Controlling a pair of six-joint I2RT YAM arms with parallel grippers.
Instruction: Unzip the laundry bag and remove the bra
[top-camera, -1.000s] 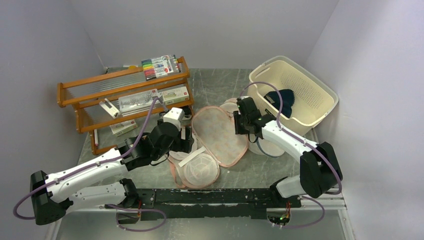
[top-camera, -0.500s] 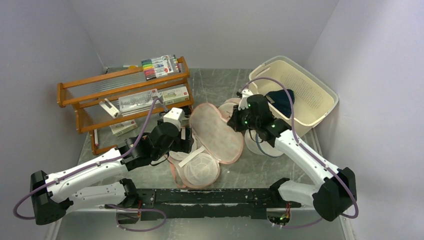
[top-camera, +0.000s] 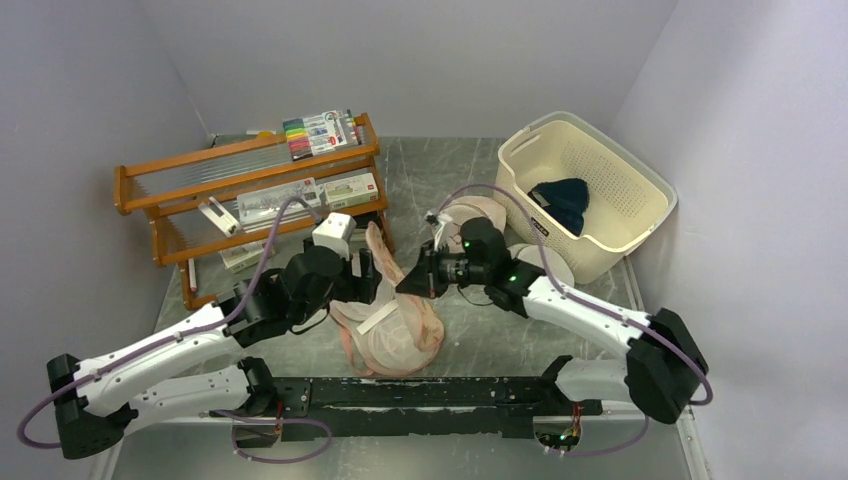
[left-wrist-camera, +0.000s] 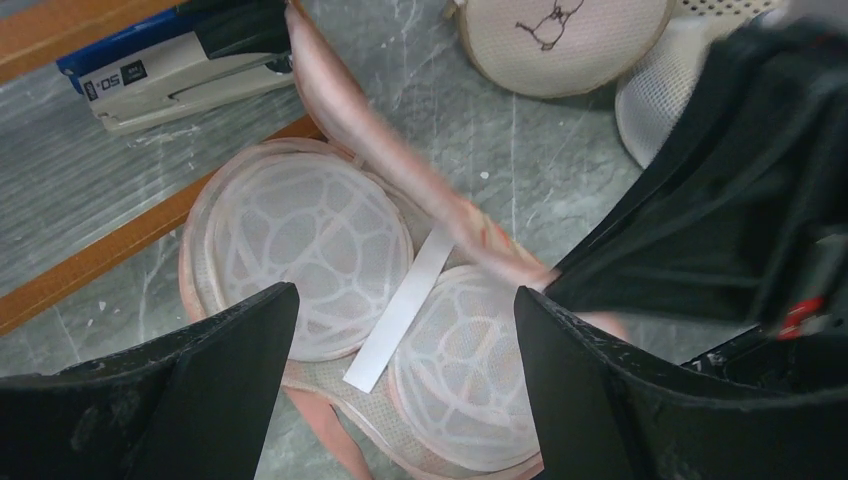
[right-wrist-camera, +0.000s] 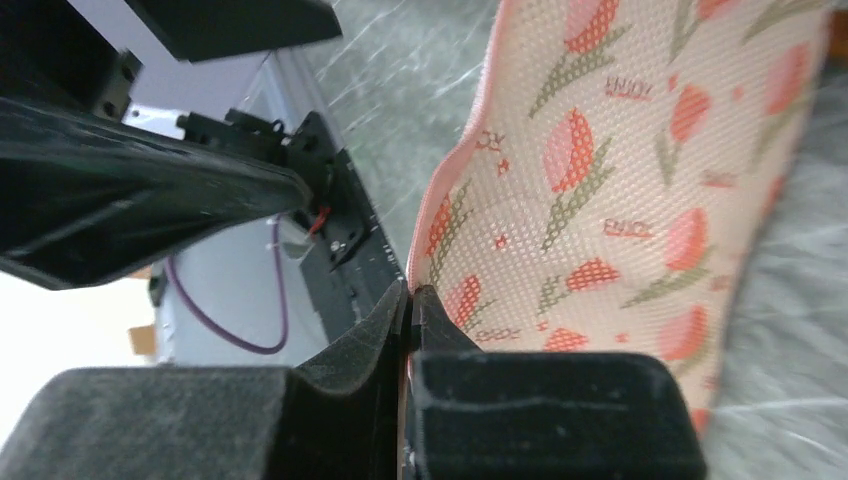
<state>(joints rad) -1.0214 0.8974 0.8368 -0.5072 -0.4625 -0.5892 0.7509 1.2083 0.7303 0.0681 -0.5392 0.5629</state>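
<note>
The laundry bag (top-camera: 395, 338) lies unzipped in front of the arms, its lower half showing two white mesh cups (left-wrist-camera: 300, 230). Its flower-print top flap (right-wrist-camera: 620, 180) is lifted on edge and folded leftward over the lower half. My right gripper (top-camera: 412, 283) is shut on the flap's pink rim (right-wrist-camera: 410, 295). Hovering above the mesh cups, my left gripper (left-wrist-camera: 405, 300) is open and holds nothing. The dark navy bra (top-camera: 562, 200) lies inside the cream basket at the back right.
The cream basket (top-camera: 640, 190) stands at the back right. A round pale dome bag with a black drawing (left-wrist-camera: 560, 40) and a white mesh dome bag (top-camera: 540, 262) lie behind the right arm. A wooden rack (top-camera: 250, 195) with a stapler (left-wrist-camera: 180, 70) stands on the left.
My right gripper has shut on the flap's rim and swung it leftward, so the flat flap now stands on edge. The left arm has shifted slightly left.
</note>
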